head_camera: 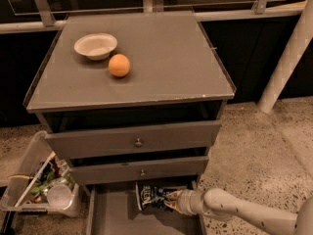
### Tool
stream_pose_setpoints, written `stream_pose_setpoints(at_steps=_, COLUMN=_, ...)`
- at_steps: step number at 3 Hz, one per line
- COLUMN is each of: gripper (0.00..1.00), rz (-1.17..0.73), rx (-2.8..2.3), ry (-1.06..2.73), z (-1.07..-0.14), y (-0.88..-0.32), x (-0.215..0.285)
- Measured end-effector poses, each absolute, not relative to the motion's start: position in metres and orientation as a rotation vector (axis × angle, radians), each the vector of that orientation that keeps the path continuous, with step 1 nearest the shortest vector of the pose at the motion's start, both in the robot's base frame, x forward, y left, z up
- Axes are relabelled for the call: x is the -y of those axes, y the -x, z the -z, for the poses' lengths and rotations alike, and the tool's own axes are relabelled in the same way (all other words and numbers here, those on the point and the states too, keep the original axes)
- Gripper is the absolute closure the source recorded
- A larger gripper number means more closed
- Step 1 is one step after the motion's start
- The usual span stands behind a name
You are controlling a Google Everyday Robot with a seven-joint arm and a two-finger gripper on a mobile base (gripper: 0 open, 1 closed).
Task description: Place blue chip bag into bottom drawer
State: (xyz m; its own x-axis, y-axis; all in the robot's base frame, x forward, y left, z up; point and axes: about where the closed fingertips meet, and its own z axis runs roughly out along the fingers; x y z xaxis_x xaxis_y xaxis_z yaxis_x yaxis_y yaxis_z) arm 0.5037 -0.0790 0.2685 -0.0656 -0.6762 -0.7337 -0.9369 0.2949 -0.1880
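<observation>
The bottom drawer (113, 215) stands pulled out beneath the middle drawer front (142, 171), with open floor to the left. The blue chip bag (148, 196) sits low at the drawer's back right, and the jaws of the gripper (170, 202) pinch its right end. I cannot tell whether it touches the floor. It would be best to lower it until it rests and then release. The overhanging front and the right wall crowd the exit.

A smooth, off-white robot arm (254, 218) is showing at the bottom right, tube-shaped and swelling into a rounded, ball-like joint. Past that joint, a short greyish-cream wrist cylinder is narrowing toward the pincer (170, 201). The pincer is looking tan and darker than the arm, and is sitting low over the bottom drawer (115, 214).
</observation>
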Motion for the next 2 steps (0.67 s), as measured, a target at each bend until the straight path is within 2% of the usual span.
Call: stream_pose_setpoints(at_steps=2, gripper=1.00, rz=-0.416, rx=-1.897, ry=1.459, z=-0.228, y=-0.500, x=0.077)
